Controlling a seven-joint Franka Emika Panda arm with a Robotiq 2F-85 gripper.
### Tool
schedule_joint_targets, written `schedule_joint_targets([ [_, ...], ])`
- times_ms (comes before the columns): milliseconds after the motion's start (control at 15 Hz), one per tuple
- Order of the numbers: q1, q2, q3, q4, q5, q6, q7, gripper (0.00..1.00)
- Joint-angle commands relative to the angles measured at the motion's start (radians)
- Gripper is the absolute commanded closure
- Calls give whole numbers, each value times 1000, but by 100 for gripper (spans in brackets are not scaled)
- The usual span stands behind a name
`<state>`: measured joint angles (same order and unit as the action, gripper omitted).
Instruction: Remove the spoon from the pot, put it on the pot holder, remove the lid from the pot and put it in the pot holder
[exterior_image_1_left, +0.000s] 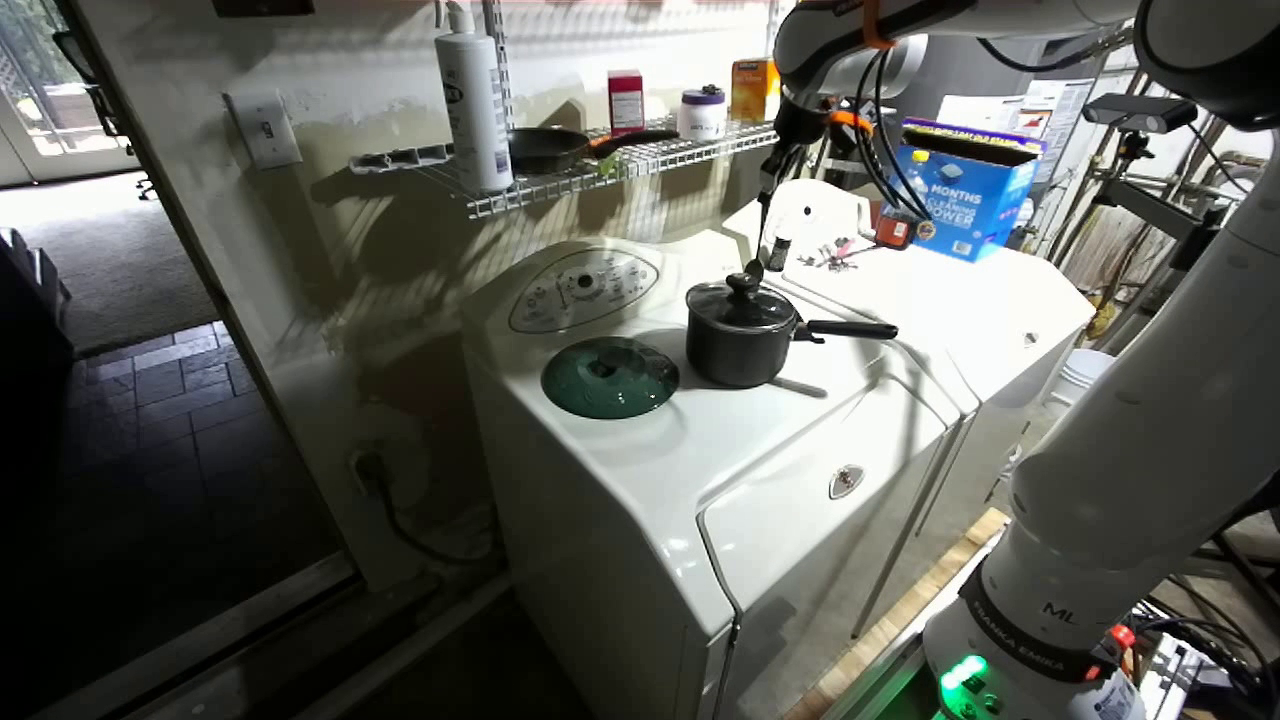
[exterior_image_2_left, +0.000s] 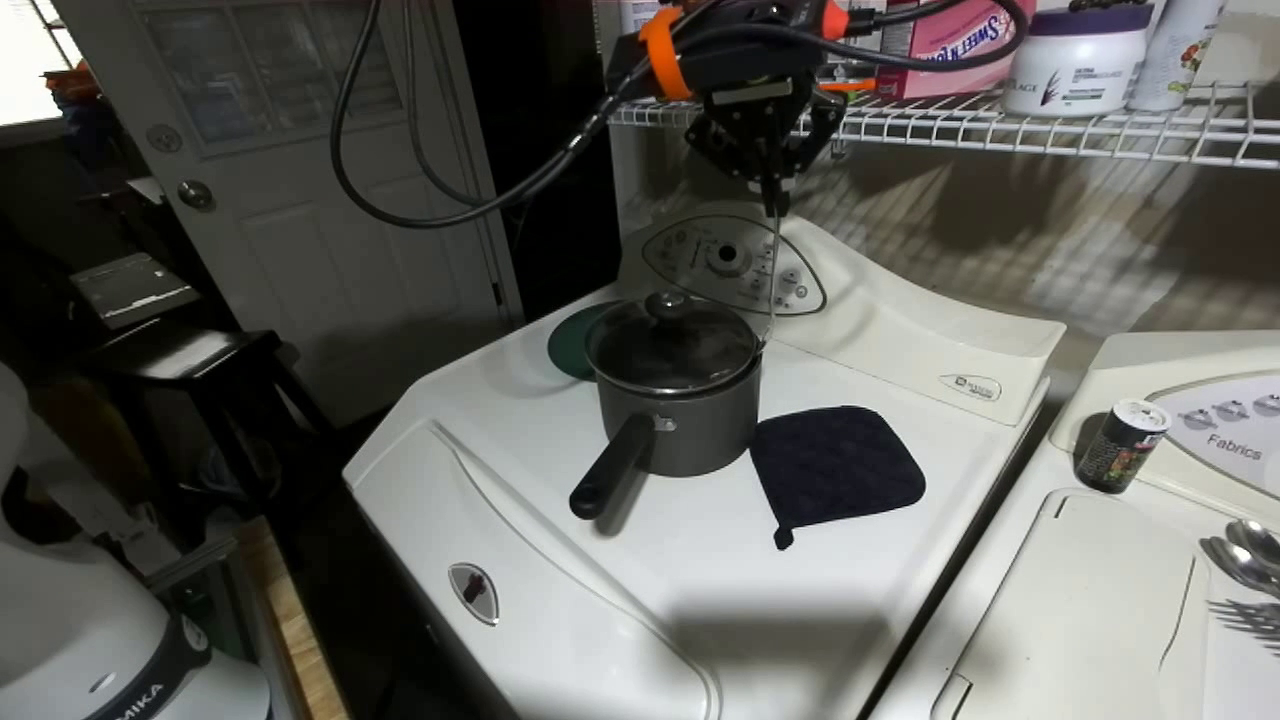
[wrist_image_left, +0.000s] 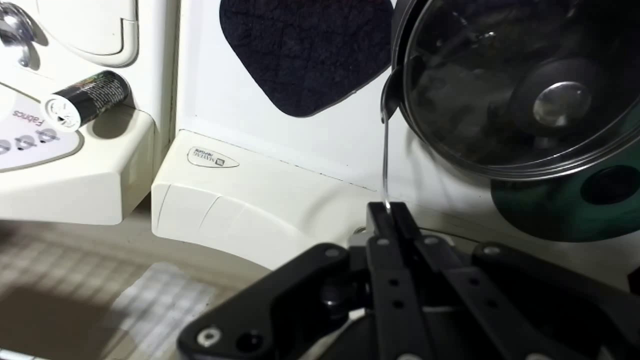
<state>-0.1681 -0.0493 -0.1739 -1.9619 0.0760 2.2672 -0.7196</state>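
Spoon (wrist_image_left: 385, 150) hangs nearly upright below the claw (wrist_image_left: 388, 206), which pinches its handle; its lower end is at the rim of the pot (exterior_image_2_left: 700, 430), near the pot holder (exterior_image_2_left: 840, 465).

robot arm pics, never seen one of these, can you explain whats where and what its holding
The big white machine is a robot arm, ending in a black gripper. Two pictures are taken from outside it, the wrist view from the arm's own wrist. On the white appliance sit a dark grey pot with a glass lid on it, a dark pot holder beside it, and a green disc. The gripper pinches a spoon by its thin handle, the lower end close to the pot's rim.
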Motion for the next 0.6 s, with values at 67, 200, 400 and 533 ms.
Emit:
schedule_joint_targets([
  [67, 1, -7, -9, 24, -12, -6, 4, 99],
  [200, -1, -8, -14, 31, -4, -6, 3, 99],
  [400, -6, -4, -25, 45, 18, -7, 11, 99],
  [533, -9, -1, -35, 56, 38, -10, 16, 99],
])
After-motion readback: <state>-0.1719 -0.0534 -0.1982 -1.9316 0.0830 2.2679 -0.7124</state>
